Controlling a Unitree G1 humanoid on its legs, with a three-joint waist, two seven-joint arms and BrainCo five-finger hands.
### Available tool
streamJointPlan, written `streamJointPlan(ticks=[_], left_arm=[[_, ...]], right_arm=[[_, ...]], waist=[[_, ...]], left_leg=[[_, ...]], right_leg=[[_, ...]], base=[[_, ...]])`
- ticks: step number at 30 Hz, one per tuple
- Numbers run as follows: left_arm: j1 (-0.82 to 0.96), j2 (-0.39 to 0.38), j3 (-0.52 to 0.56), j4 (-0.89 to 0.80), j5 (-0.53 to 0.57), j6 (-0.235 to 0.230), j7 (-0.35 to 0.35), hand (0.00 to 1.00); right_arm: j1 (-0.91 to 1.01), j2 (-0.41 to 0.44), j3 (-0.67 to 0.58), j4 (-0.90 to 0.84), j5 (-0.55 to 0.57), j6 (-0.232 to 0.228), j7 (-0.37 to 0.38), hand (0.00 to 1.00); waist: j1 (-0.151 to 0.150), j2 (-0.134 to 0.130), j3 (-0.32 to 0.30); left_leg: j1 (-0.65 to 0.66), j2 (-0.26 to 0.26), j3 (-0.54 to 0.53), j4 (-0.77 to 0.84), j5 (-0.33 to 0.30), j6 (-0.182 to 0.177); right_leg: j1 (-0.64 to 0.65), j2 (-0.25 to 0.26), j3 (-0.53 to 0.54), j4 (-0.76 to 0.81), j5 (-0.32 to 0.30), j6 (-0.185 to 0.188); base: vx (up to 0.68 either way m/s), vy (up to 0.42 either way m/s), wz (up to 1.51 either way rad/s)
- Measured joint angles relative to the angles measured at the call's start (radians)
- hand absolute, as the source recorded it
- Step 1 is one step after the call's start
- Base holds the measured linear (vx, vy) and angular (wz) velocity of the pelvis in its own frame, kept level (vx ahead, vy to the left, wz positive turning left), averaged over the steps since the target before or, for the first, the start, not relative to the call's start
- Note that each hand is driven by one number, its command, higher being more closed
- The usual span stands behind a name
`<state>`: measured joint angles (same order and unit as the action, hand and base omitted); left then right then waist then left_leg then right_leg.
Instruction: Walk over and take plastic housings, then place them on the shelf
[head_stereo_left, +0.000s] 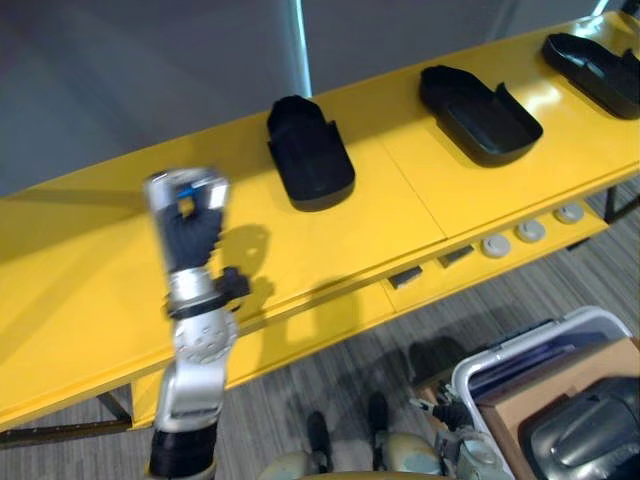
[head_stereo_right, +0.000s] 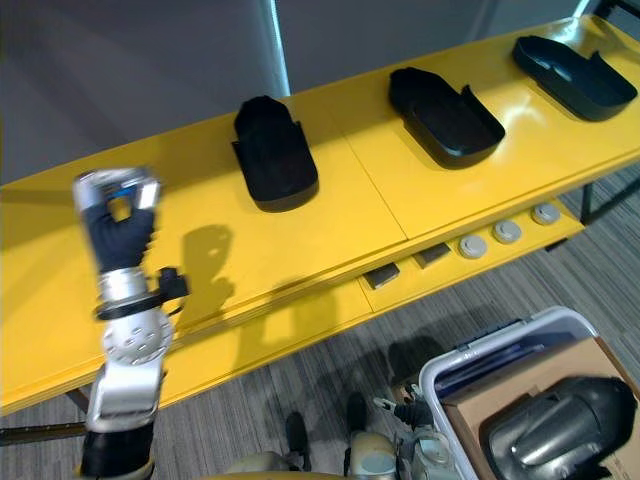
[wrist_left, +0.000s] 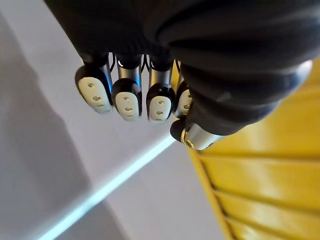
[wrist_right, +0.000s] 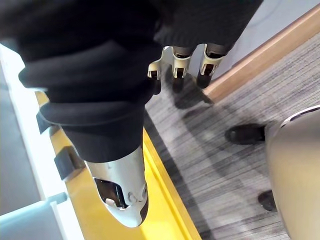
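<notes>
- Nearest, at the robot's right, a white-rimmed bin (head_stereo_left: 565, 330) stands on the floor. It holds a cardboard box (head_stereo_left: 575, 385), and a dark glossy housing (head_stereo_left: 590, 435) lies at the box's top, which I take to be stock waiting to be fetched.
- The right hand (wrist_right: 122, 185) hangs low over the carpet, its fingers loose and apart from the thumb, with nothing in them.
- A little farther, on the lower ledge of the yellow shelf (head_stereo_left: 100, 270), three grey discs (head_stereo_left: 530, 232) sit in a row.
- The left hand (head_stereo_left: 185, 215) stands upright over the shelf's left part, fingers curled in together and empty — it touches no housing.
- Farthest, three black housings lie on the shelf top, well apart: the left housing (head_stereo_left: 310, 150), the middle housing (head_stereo_left: 478, 112) and the right housing (head_stereo_left: 595, 70). The middle and right ones lie hollow side up with nothing in them.
- Judged from this, three housings are placed and at least one is left in the bin — with both hands empty, another pick-up comes next.
</notes>
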<state>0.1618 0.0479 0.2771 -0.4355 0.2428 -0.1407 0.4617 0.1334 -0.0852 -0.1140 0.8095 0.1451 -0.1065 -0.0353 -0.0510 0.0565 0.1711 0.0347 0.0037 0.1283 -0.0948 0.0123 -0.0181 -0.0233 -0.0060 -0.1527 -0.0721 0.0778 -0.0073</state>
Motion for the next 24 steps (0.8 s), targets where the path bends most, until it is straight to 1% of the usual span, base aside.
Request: streamJointPlan(ticks=[1, 2, 3, 4, 5, 7, 8, 9, 10, 11, 12, 15, 18, 24], left_arm=[[0.054, -0.014, 0.030, 0.050, -0.058, -0.001, -0.004, 1.00], [0.083, -0.021, 0.042, 0.074, -0.093, -0.001, -0.014, 1.00], [0.131, -0.035, 0.057, 0.137, -0.153, -0.002, -0.036, 1.00], [0.158, -0.041, 0.067, 0.228, -0.202, 0.002, -0.068, 1.00], [0.167, -0.042, 0.068, 0.275, -0.218, 0.008, -0.089, 1.00], [0.182, -0.044, 0.066, 0.459, -0.236, 0.039, -0.167, 1.00], [0.187, -0.045, 0.059, 0.499, -0.238, 0.045, -0.183, 1.00], [0.196, -0.046, 0.051, 0.560, -0.235, 0.051, -0.215, 1.00], [0.189, -0.041, 0.039, 0.666, -0.235, 0.063, -0.250, 0.00], [0.184, -0.041, 0.035, 0.711, -0.235, 0.069, -0.261, 0.00], [0.173, -0.043, 0.025, 0.795, -0.228, 0.080, -0.270, 0.00], [0.164, -0.046, -0.001, 0.912, -0.223, 0.093, -0.284, 0.00], [0.143, -0.049, -0.011, 0.968, -0.191, 0.094, -0.277, 0.00], [0.096, -0.048, -0.065, 0.991, -0.188, 0.093, -0.252, 0.00]], right_arm=[[0.015, 0.003, -0.008, -0.009, 0.000, 0.002, 0.003, 0.00], [0.016, 0.006, -0.010, -0.013, -0.001, 0.003, 0.005, 0.00], [0.017, 0.011, -0.009, -0.027, -0.003, 0.005, 0.012, 0.00], [0.026, 0.019, -0.007, -0.054, -0.012, 0.006, 0.017, 0.00], [0.029, 0.023, -0.006, -0.065, -0.017, 0.007, 0.018, 0.00], [0.031, 0.040, -0.003, -0.101, -0.026, 0.016, 0.019, 0.00], [0.032, 0.042, 0.000, -0.111, -0.030, 0.021, 0.019, 0.00], [0.035, 0.042, 0.006, -0.126, -0.033, 0.025, 0.019, 0.00], [0.040, 0.042, 0.006, -0.129, -0.036, 0.028, 0.019, 0.00], [0.038, 0.043, 0.007, -0.129, -0.036, 0.028, 0.019, 0.00], [0.038, 0.043, 0.006, -0.129, -0.036, 0.029, 0.019, 0.00], [0.042, 0.051, 0.005, -0.129, -0.036, 0.032, 0.017, 0.00], [0.047, 0.057, -0.010, -0.128, -0.036, 0.036, 0.010, 0.00], [0.048, 0.058, -0.019, -0.124, -0.035, 0.036, -0.013, 0.00]], waist=[[0.017, -0.005, -0.021], [0.018, -0.009, -0.028], [0.024, -0.016, -0.039], [0.037, -0.023, -0.053], [0.040, -0.026, -0.061], [0.042, -0.043, -0.074], [0.042, -0.046, -0.081], [0.043, -0.049, -0.098], [0.042, -0.046, -0.110], [0.042, -0.044, -0.113], [0.041, -0.041, -0.117], [0.041, -0.040, -0.118], [0.041, -0.039, -0.118], [0.042, -0.037, -0.119]], left_leg=[[0.000, 0.002, -0.002, -0.002, -0.012, -0.003], [0.002, 0.002, -0.002, -0.004, -0.014, 0.000], [0.015, 0.007, 0.006, 0.000, -0.019, 0.002], [0.016, 0.010, 0.015, 0.003, -0.027, 0.003], [0.014, 0.012, 0.018, 0.009, -0.032, 0.003], [0.016, 0.022, 0.045, 0.043, -0.055, 0.000], [0.017, 0.024, 0.047, 0.045, -0.057, -0.002], [0.016, 0.027, 0.054, 0.045, -0.058, -0.006], [0.017, 0.031, 0.069, 0.048, -0.059, -0.014], [0.017, 0.032, 0.071, 0.052, -0.060, -0.014], [0.017, 0.032, 0.075, 0.060, -0.065, -0.016], [0.025, 0.036, 0.086, 0.062, -0.073, -0.020], [0.027, 0.038, 0.096, 0.067, -0.077, -0.026], [0.031, 0.040, 0.105, 0.067, -0.076, -0.025]], right_leg=[[0.002, -0.001, -0.010, 0.003, -0.007, 0.002], [0.003, -0.001, -0.013, 0.006, -0.011, 0.004], [0.005, 0.000, -0.014, 0.020, -0.020, 0.003], [0.008, 0.001, -0.013, 0.028, -0.028, 0.000], [0.008, 0.001, -0.013, 0.033, -0.032, 0.000], [0.019, 0.000, -0.018, 0.052, -0.052, 0.000], [0.020, 0.000, -0.019, 0.053, -0.053, 0.000], [0.020, 0.001, -0.021, 0.053, -0.056, 0.001], [0.021, 0.001, -0.021, 0.055, -0.060, 0.003], [0.021, 0.001, -0.019, 0.058, -0.062, 0.004], [0.021, 0.000, -0.016, 0.063, -0.066, 0.007], [0.021, 0.002, -0.008, 0.074, -0.077, 0.005], [0.020, 0.004, -0.001, 0.072, -0.078, 0.004], [0.020, 0.008, 0.011, 0.070, -0.080, 0.005]], base=[[-0.01, 0.008, 0.19], [0.01, 0.008, 0.13], [0.00, 0.000, 0.00], [0.01, 0.008, -0.04], [0.01, 0.001, -0.03], [0.02, -0.011, 0.04], [0.04, -0.013, 0.03], [0.05, -0.011, 0.02], [0.05, -0.008, 0.00], [0.05, -0.001, -0.04], [0.04, 0.003, -0.06], [0.04, 0.004, -0.09], [0.04, -0.003, -0.08], [0.03, -0.005, -0.05]])
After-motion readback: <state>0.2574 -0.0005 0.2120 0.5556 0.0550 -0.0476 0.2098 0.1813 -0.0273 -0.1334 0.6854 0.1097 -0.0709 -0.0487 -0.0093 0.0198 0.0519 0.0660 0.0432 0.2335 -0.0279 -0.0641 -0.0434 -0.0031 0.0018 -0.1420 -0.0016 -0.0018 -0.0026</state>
